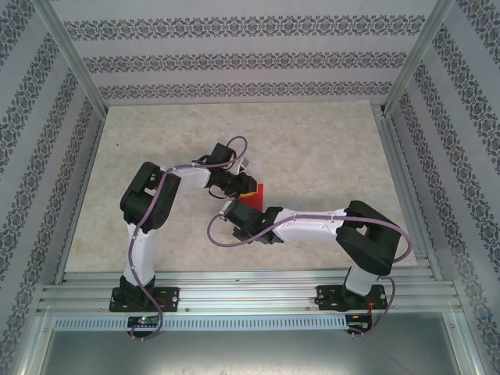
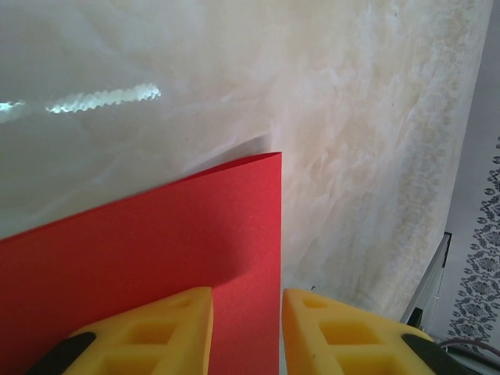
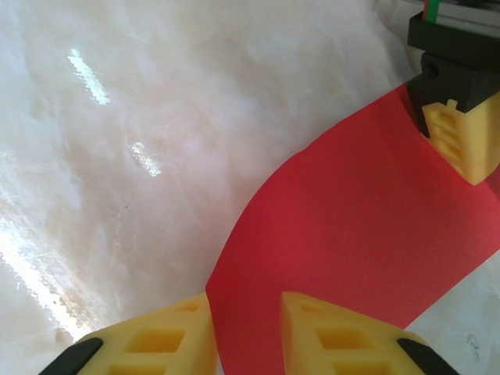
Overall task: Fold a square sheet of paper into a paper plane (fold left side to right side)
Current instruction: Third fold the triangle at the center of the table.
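The red sheet of paper [image 1: 255, 194] lies mid-table between my two wrists, mostly hidden under them. In the left wrist view the paper [image 2: 156, 250] is folded over with one corner pointing away. My left gripper [image 2: 247, 293] stands open astride its right edge, one finger over the paper, the other over bare table. In the right wrist view the paper [image 3: 351, 226] curves upward in a bend. My right gripper [image 3: 244, 297] is open at its near corner, with the paper showing in the gap. A left finger [image 3: 461, 141] rests on the far end of the sheet.
The marble-patterned tabletop [image 1: 312, 148] stretches around the paper on all sides. Aluminium rails [image 1: 250, 293] run along the near edge by the arm bases. Patterned walls [image 1: 234, 55] and slanted metal posts [image 1: 406, 62] enclose the table.
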Tool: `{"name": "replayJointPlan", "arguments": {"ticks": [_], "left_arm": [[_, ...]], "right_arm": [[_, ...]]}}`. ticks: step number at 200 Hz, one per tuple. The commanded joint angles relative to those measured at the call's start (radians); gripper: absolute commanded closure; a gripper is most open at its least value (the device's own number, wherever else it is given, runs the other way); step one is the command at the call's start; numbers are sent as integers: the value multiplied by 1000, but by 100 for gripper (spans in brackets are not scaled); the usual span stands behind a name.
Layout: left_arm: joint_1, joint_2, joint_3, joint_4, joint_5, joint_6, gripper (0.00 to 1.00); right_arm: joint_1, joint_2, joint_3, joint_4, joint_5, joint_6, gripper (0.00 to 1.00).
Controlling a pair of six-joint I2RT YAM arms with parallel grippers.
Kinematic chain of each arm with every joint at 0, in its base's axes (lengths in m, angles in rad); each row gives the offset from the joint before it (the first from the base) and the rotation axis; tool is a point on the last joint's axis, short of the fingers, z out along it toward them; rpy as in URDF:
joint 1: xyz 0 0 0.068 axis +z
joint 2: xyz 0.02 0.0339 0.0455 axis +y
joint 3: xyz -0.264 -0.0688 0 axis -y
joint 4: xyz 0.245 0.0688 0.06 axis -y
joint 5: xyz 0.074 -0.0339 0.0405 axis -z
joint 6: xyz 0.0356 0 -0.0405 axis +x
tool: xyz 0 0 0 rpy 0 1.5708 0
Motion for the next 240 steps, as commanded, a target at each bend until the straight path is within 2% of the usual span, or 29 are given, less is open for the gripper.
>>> {"name": "replayJointPlan", "arguments": {"ticks": [1, 34, 48, 65, 80, 128, 208, 240], "left_arm": [[-8, 27, -6, 24, -14, 10, 70], [-8, 28, -5, 25, -14, 11, 70], [-8, 29, -6, 25, -14, 10, 70], [-7, 30, -5, 23, -15, 12, 71], [-8, 34, -5, 18, -23, 16, 71], [-7, 46, -1, 4, -37, 27, 72], [-9, 69, 20, -41, -59, 54, 73], [-12, 76, 30, -53, -64, 60, 73]], "right_arm": [[-10, 18, 36, -1, -9, 21, 73], [-12, 35, 54, -1, -17, 27, 73], [-11, 38, 63, -2, -27, 30, 77], [-12, 33, 64, -4, -37, 36, 86], [-15, 20, 61, -5, -56, 45, 100], [-80, -47, -12, 28, -171, 116, 100], [-323, -105, -131, 181, -481, 265, 100], [-400, -91, -145, 204, -556, 293, 100]]}}
